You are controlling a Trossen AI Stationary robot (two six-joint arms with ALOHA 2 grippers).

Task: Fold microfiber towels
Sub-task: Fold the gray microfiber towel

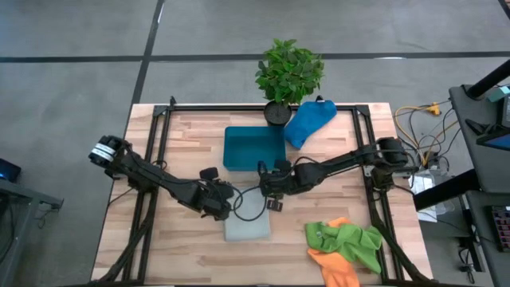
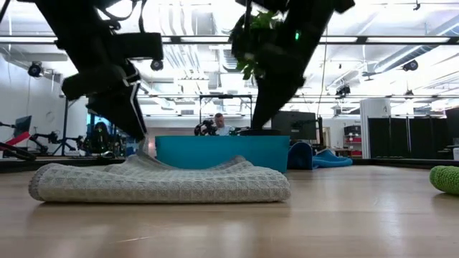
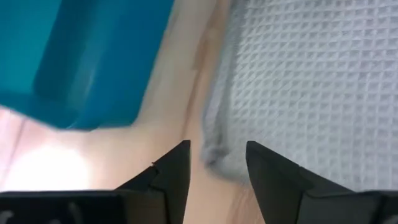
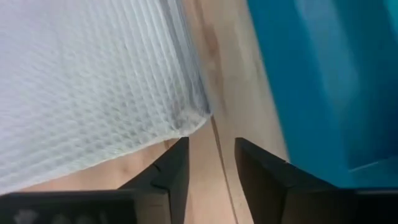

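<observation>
Blue tray sits mid-table, just beyond the grey-white towel; potted plant and blue towel at the far edge. Green towel and orange towel lie heaped near-right. Left gripper and right gripper hang over the grey towel's far corners, fingers parted, gripping nothing. Grey towel lies folded flat on the wooden table. A person is seated in the room behind.
</observation>
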